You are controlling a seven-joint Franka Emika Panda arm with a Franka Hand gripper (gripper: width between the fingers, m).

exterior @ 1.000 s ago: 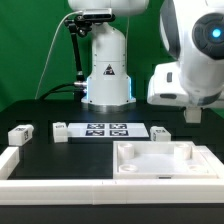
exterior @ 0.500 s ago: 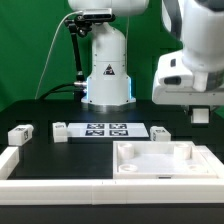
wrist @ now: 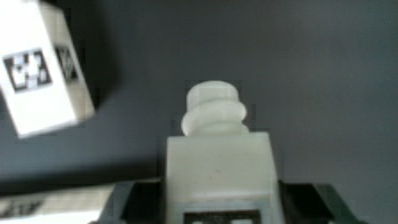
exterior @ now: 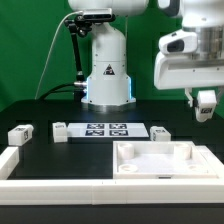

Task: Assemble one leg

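Note:
My gripper [exterior: 205, 98] hangs high over the table at the exterior view's right, shut on a white leg [exterior: 205, 105]. In the wrist view the gripper [wrist: 222, 203] clamps that leg [wrist: 222, 150] between its dark fingers [wrist: 139, 200], with the leg's rounded peg end pointing away from the camera. A second white leg [wrist: 43, 72] with a black-and-white tag lies on the dark table below. In the exterior view, three more legs lie on the table: one at the left [exterior: 20, 133], one beside the marker board [exterior: 62, 130], and one right of it [exterior: 160, 132].
The marker board [exterior: 105, 129] lies at mid-table in front of the robot base [exterior: 106, 70]. The big white square tray-like part [exterior: 195, 165] sits at the front right. A white bracket-shaped wall [exterior: 12, 165] runs along the front left.
The gripper has risen and shifted toward the exterior view's right with the leg in it. The wrist has turned. The parts on the table have not moved.

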